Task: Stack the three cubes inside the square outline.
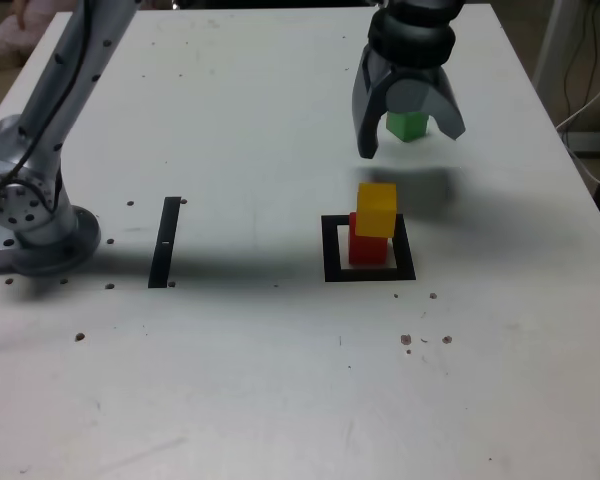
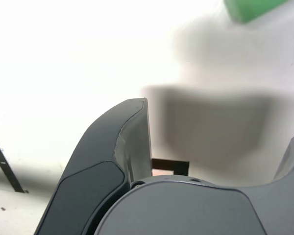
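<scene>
Toward the desk's far right corner, as the exterior view showed it, the green cube (image 1: 407, 125) sat by itself, partly hidden behind my fingers (image 1: 412, 145). They were spread wide with nothing between them, raised above the desk (image 1: 230, 380). Nearer the middle, the red cube (image 1: 368, 251) stood inside the square outline (image 1: 332, 276), and the yellow cube (image 1: 377, 210) rested on it, seeming a touch toward the exterior view's right, though I could not be sure from that angle. Fetching the green one looked like the step in hand. I judged it best to stay high until well clear of the stack, turn to match the cube's faces, then come straight down around it, centred, before closing gently. Bringing it back, I would need height over the yellow top and a soft, level release; a sideways brush could topple everything. My shadow (image 1: 427, 195) lay blurred on the pale, speckled surface, and the black strip (image 1: 165, 243) ran apart from the outline, toward my base (image 1: 45, 240). Beyond the desk's right edge a white cable (image 1: 586, 107) trailed through dimness; past the far left corner something pinkish (image 1: 30, 38) showed, too blurred to name.
</scene>
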### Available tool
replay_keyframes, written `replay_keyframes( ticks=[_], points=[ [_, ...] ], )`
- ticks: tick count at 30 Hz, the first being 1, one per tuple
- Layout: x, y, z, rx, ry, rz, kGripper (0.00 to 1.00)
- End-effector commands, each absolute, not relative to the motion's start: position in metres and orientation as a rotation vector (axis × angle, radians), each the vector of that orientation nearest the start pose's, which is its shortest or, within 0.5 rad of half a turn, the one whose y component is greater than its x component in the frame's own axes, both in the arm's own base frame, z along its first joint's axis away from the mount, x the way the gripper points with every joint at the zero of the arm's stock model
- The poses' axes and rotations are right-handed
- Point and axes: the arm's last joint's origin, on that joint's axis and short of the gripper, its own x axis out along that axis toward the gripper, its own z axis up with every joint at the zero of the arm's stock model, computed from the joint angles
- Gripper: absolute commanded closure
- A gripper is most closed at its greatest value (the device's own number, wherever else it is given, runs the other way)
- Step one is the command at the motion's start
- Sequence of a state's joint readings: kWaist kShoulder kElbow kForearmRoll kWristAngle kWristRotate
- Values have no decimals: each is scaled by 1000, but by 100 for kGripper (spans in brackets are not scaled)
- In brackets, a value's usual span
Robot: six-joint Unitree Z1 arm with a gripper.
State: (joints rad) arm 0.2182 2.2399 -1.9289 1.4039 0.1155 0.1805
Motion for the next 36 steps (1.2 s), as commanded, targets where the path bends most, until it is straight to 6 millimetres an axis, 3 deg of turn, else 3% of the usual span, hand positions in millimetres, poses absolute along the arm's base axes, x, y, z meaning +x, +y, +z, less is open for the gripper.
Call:
replay_keyframes(
  ticks=[1, 9, 17, 26, 36],
  points=[
    [417, 105, 245, 38, 1735, 106, 1],
    [419, 137, 243, -3, 1728, 171, 1],
    [424, 156, 237, -25, 1722, 205, 1],
    [426, 164, 233, -63, 1711, 230, 1],
    [425, 162, 239, -307, 1659, 406, 1]
  ],
)
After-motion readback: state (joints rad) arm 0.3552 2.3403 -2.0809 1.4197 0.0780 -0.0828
